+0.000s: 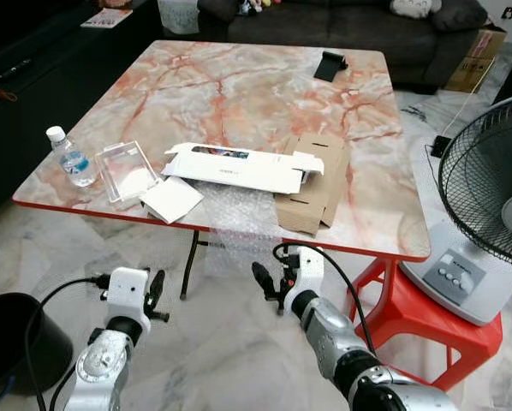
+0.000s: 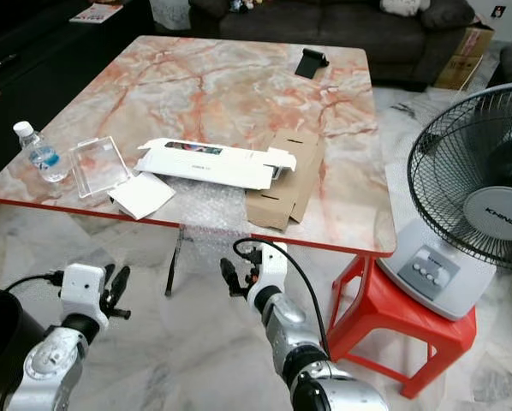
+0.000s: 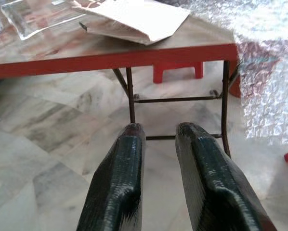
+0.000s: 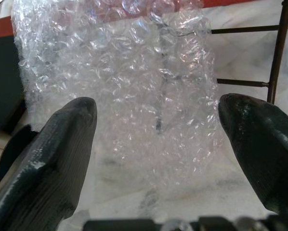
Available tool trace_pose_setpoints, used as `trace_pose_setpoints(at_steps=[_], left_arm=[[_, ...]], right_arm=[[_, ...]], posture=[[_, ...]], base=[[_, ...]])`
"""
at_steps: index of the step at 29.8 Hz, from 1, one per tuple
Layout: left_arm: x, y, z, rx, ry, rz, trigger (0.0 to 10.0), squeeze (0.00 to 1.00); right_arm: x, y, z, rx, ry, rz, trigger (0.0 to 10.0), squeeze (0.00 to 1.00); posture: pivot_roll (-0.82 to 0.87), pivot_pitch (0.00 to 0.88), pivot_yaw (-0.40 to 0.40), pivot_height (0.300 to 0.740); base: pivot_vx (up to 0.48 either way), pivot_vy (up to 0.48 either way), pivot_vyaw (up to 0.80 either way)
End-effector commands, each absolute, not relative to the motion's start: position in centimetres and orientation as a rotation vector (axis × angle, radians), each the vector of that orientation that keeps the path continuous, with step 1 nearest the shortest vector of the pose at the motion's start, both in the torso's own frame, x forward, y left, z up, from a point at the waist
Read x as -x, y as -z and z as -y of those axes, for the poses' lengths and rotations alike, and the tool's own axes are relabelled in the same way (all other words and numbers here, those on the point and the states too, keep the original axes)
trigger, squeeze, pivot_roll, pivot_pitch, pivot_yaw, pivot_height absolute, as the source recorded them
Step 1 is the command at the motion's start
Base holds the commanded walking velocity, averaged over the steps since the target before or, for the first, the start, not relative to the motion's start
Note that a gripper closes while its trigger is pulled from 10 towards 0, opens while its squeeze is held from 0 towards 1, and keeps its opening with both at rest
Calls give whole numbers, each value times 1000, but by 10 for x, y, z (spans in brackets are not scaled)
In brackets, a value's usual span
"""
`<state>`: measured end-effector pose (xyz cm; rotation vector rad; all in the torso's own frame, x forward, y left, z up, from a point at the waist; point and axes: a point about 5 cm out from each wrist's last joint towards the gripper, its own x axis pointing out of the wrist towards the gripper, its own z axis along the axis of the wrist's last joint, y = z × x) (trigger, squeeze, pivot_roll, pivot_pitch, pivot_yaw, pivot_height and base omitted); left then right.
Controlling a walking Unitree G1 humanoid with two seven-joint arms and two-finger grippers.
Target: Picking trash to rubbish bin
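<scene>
Bubble wrap [image 1: 239,224] draped off desk [image 1: 264,86] edge, lower centre; right end effector [image 4: 156,120] wide open, empty; hasty tug risks dragging boxes off.

Both arms are silver metal with rounded, jointed segments, each ending in a white boxy wrist housing that carries a gripper of two long black fingers. The left gripper [image 1: 156,294] and the right gripper [image 1: 266,282] each have a black cable looping from the housing back along the arm. Close up, the fingers [image 3: 116,187] are glossy black with a faintly textured, tapered surface and rounded tips.
</scene>
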<state>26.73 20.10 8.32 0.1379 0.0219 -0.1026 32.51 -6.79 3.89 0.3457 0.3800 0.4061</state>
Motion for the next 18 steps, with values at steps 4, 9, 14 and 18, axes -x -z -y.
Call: trace_pose_setpoints(at_steps=[4,9,14,18], left_arm=[[-271,-82,-194,-105,123,-42,10000,0],[-282,-82,-174,-67,177,-52,10000,0],[-286,-79,-163,-50,204,-61,10000,0],[-289,-81,-156,-42,222,-56,10000,0]], right_arm=[[-334,-51,64,-356,-406,-345,10000,0],[-338,-56,65,-351,-409,-331,10000,0],[-338,-57,65,-349,-409,-330,10000,0],[-338,-56,65,-350,-407,-329,10000,0]], posture=[[204,192,8,740],[199,204,6,740],[186,210,6,740],[184,213,7,740]], base=[[0,0,0],[0,0,0],[0,0,0],[0,0,0]])
